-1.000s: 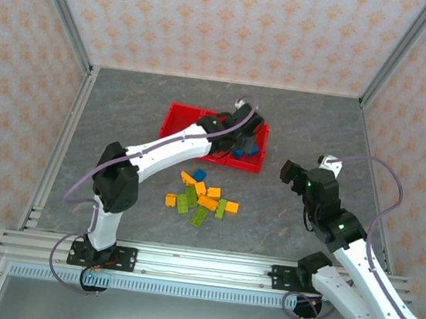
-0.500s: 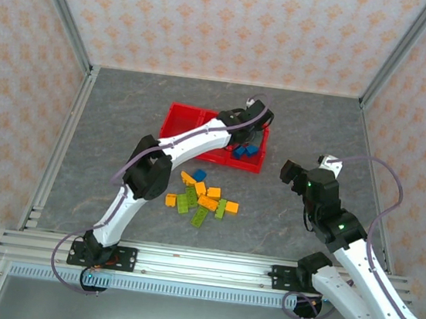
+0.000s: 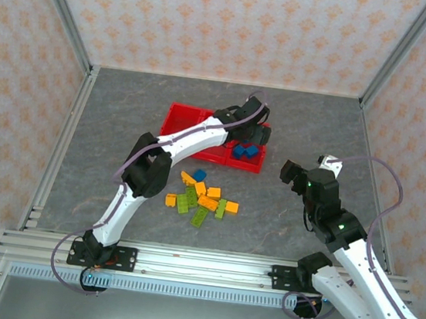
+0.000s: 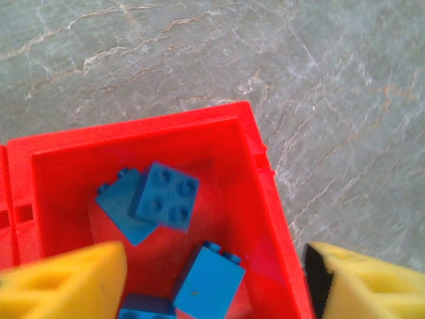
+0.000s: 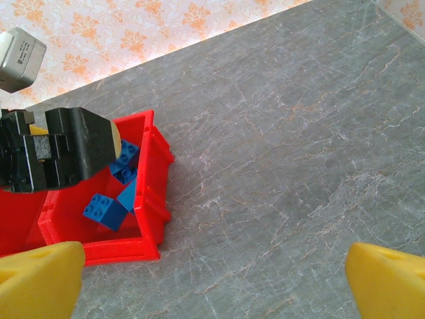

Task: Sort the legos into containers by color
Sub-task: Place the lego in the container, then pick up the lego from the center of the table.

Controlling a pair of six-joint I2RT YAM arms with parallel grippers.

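Nearest my bases, the loose bricks (image 3: 202, 197) lay in a heap at the middle of the counter (image 3: 318, 126). Orange-yellow and lime green ones were jumbled and touching, with one blue brick (image 3: 199, 175) at the heap's 12 o'clock edge. At about 3 o'clock from the heap my right claw (image 5: 212, 279) hung above the grey counter, well apart from every brick. It was released, its yellow fingers (image 5: 40, 276) spread wide with nothing between them.

Beyond the heap, toward 12 o'clock, sat the red tray (image 3: 181, 115), its compartments side by side. My left arm (image 3: 192, 137) reached past the heap and across the tray, hiding part of it from above. My left claw (image 4: 216, 286) hung over the right-hand compartment (image 4: 60, 173), at roughly 1 o'clock from the heap. It was released too: its own fingers (image 4: 60, 282) stood apart and gripped nothing.

Below it, in that compartment, lay blue bricks (image 4: 166, 196). One showing four studs, a little blurred, leaned on a second at its 9 o'clock. Another lay at its 5 o'clock near the right wall. The edge of a fourth showed at the bottom of my wrist view. Past the tray's far rim the grey counter ran up to the patterned wall (image 3: 236, 30).
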